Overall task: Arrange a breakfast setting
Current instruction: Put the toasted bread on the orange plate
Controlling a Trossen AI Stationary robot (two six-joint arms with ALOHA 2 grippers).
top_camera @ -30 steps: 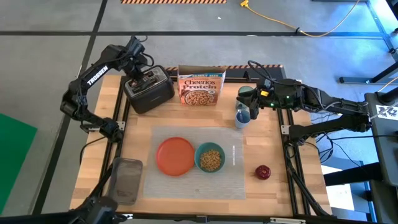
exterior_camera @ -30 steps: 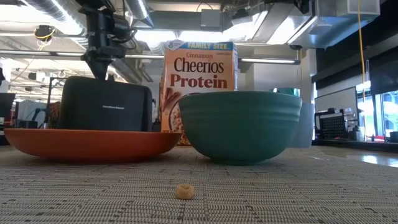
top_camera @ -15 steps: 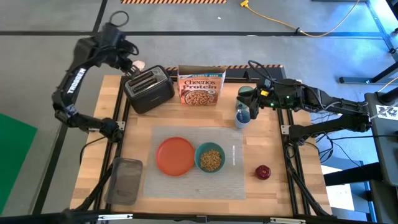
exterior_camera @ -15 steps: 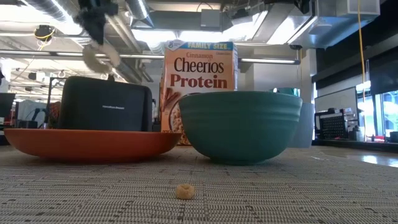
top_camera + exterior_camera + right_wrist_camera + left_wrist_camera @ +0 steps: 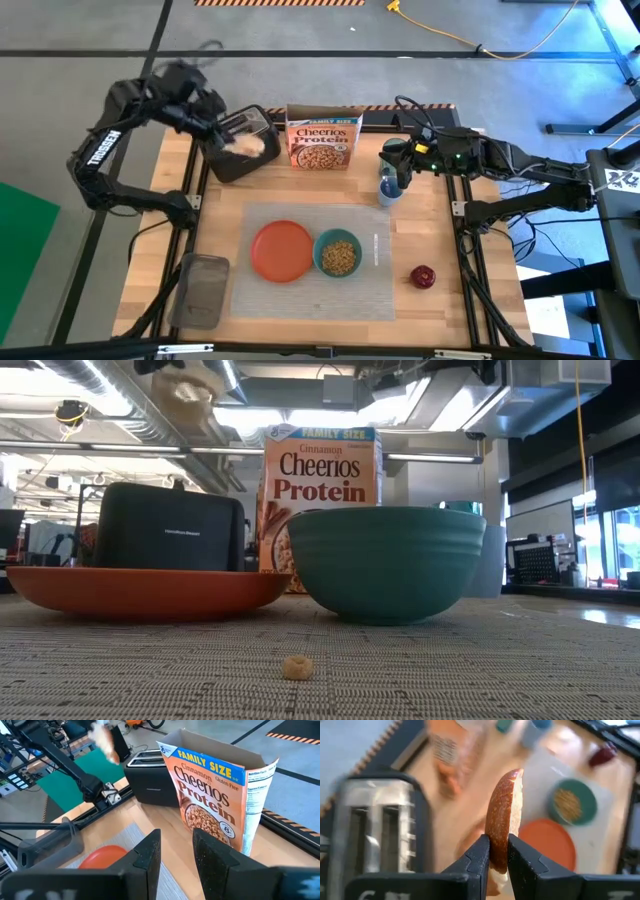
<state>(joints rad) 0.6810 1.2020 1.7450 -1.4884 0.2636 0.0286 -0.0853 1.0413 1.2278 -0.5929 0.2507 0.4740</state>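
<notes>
Left wrist view: left gripper holds the browned toast slice edge-on, jaws closed narrow on its lower end, most of the slice standing free above the fingertips. High view puts this gripper and the toast slice in the air over the black two-slot toaster at the back left of the wooden counter, well apart from the round orange plate. Risk 1: the grip takes only a small part of the slice, so a fast swing toward the plate could pivot it in the jaws or let it slip; it would likely drop on the toaster or bare counter. Risk 2: release from too high could bounce the slice off the plate rim or into the teal bowl of cereal, which sits just beside the plate on the pale ribbed placemat. Right gripper waits with jaws apart and empty, near the orange Cheerios Protein box and by the translucent tumbler. Small red apple lies off the placemat at right. One loose cereal piece on the placemat, low view.
</notes>
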